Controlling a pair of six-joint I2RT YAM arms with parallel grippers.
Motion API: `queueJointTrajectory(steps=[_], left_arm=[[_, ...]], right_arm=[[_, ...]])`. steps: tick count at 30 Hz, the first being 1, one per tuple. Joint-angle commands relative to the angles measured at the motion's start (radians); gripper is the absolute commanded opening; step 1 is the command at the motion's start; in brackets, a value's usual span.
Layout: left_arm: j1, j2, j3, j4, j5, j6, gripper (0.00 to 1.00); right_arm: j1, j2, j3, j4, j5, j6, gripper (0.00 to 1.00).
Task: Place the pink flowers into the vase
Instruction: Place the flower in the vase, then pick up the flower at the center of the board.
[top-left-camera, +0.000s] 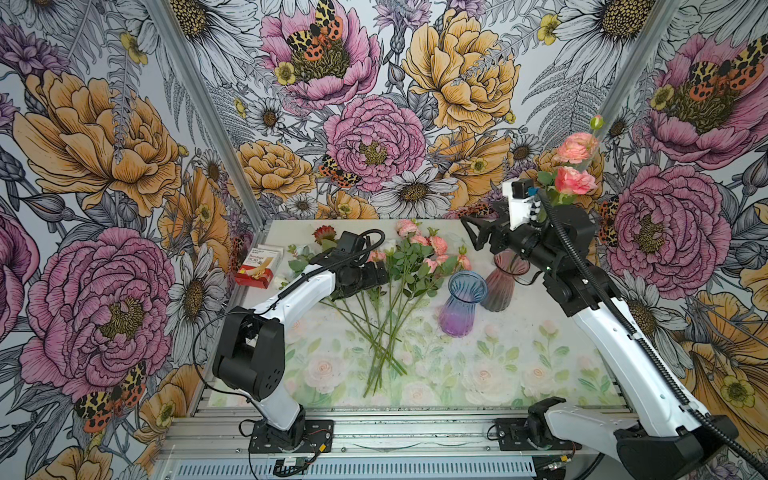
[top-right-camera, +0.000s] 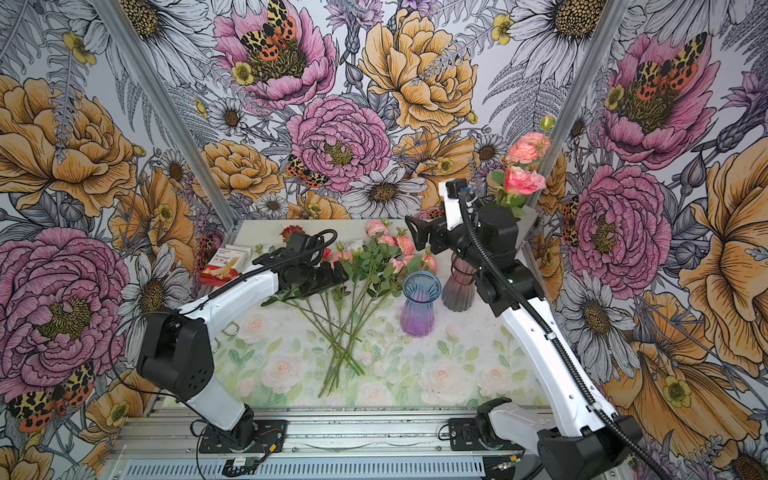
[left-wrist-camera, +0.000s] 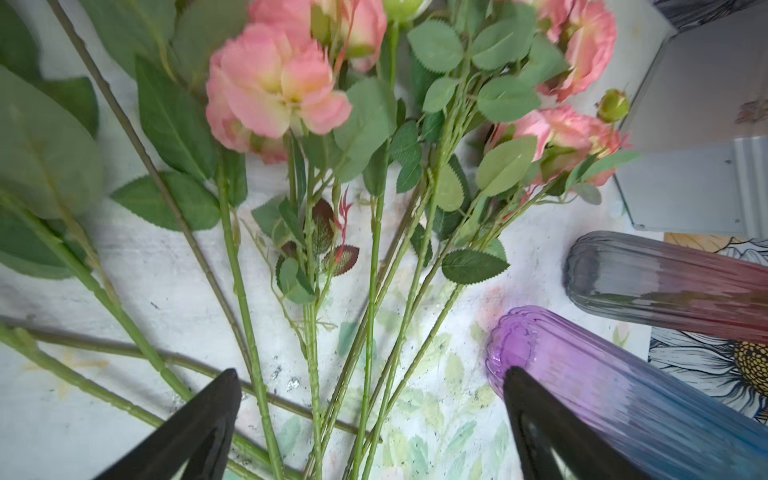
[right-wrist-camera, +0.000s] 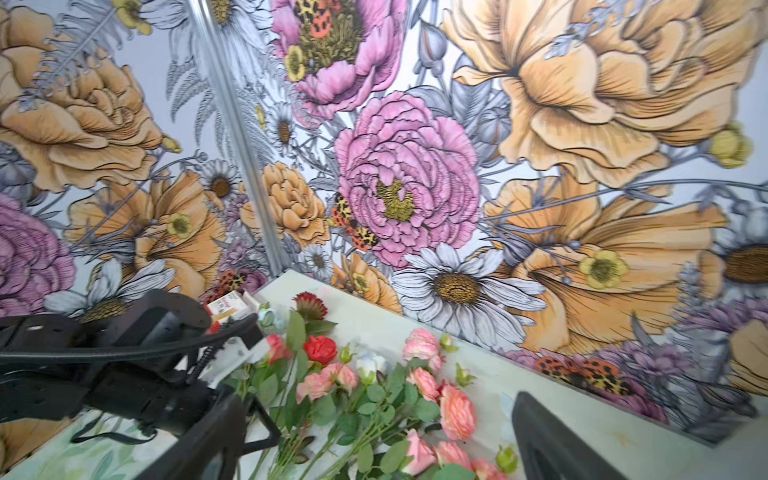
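Left claw (left-wrist-camera: 372, 374): gapes wide, empty, hangs low over stems of pink flowers (top-left-camera: 415, 249) fanned across the surface's (top-left-camera: 519, 340) middle toward its back edge. Right claw (top-left-camera: 471, 232): gapes wide, empty, raised by the back edge.

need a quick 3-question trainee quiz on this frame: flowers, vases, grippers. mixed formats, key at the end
1. True or false: the right gripper holds a pink flower.
2. The left gripper is poised over: A) stems of the pink flowers; B) the red box; C) the far wall.
3. How many vases stand on the table?
Key: 1 false, its fingers are apart and empty. 2 A. 3 two: the blue-purple vase and the reddish vase.
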Motion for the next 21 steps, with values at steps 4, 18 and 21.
queueJointTrajectory(steps=[4, 18, 21], left_arm=[[-0.011, 0.064, -0.005, -0.003, 0.064, -0.035, 0.97], [0.009, 0.155, -0.001, -0.001, 0.070, -0.017, 0.88], [0.007, 0.155, 0.009, 0.001, 0.042, -0.009, 0.81]], right_arm=[[0.094, 0.147, 0.058, -0.085, -0.152, -0.037, 0.99], [0.154, 0.236, 0.068, -0.150, -0.042, -0.033, 0.99], [0.154, 0.229, 0.062, -0.149, -0.039, -0.028, 0.99]])
